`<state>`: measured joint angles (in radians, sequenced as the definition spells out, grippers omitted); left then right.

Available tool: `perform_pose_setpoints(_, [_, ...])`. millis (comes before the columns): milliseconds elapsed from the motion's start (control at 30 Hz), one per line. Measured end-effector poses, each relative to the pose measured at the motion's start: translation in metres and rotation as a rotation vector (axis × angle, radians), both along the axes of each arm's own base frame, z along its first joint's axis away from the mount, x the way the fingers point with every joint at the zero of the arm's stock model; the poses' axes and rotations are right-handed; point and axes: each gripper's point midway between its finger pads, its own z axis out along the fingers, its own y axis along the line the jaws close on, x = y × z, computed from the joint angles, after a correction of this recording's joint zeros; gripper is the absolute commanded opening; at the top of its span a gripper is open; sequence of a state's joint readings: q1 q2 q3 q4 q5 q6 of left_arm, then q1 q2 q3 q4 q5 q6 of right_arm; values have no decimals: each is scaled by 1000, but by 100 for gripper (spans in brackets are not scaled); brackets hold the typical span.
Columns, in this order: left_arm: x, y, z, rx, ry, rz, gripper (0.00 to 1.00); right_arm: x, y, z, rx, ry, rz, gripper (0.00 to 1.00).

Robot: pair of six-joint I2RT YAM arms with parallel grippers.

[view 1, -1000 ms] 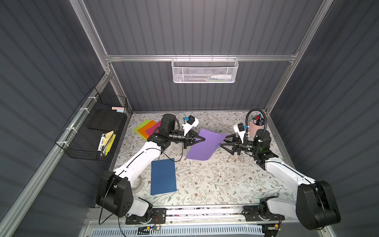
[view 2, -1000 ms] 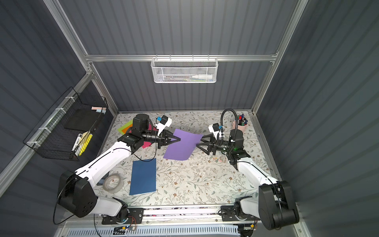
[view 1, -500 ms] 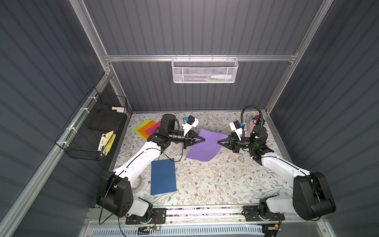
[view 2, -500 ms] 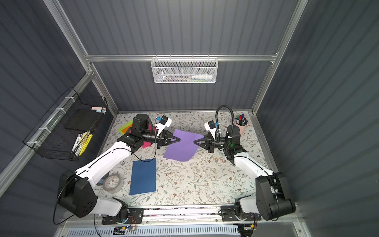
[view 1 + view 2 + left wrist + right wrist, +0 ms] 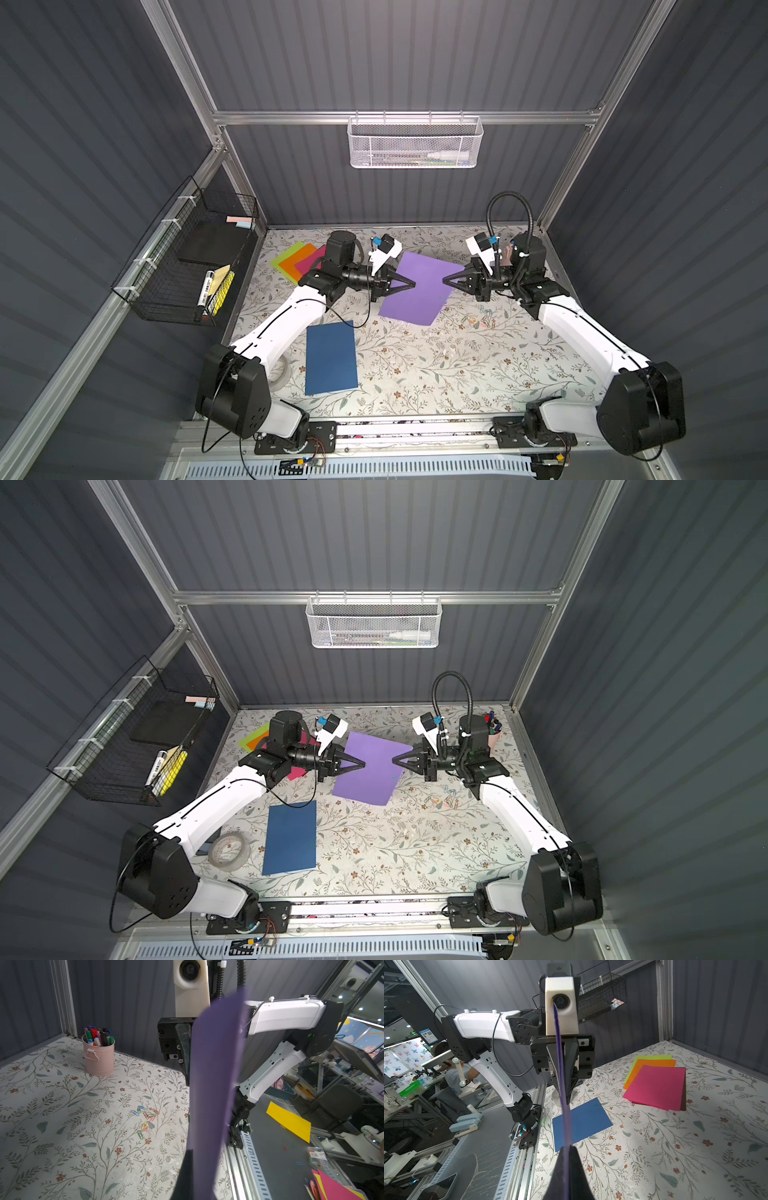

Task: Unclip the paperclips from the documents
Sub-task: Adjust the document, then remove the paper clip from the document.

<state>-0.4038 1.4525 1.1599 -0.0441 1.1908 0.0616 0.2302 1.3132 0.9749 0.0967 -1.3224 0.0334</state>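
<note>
Now the left hand (image 5: pixel 411 285) is clenched on one edge of the thin, matte purple paper sheet (image 5: pixel 419 293), held above the floral-printed table (image 5: pixel 415 365); the right hand (image 5: pixel 445 280) is pinched shut on the opposite edge. Any clip there is hidden; next, I judge, a straight outward slide without tearing. Loose coloured bent-wire paperclips (image 5: pixel 478 321) lie scattered nearby.
</note>
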Motion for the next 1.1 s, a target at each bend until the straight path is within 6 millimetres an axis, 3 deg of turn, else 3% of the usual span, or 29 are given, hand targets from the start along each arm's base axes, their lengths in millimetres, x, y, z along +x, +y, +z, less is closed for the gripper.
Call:
perform_pose_setpoints(67, [1,0,1,-6,0,2,0,0,1,-2,-5,9,7,31])
perform_pose_setpoints(133, [1,-1,2,-14,-3,4,0,-2,2,-6,-11,40,17,35])
perform_pose_setpoints(400, [2,2,9,-38,-14,17,0,-8,4,-21,-20,113,46,36])
perform_pose_setpoints(1100, [5,9,11,-31,-8,44,0,-15,3,-33,-37,152,57,6])
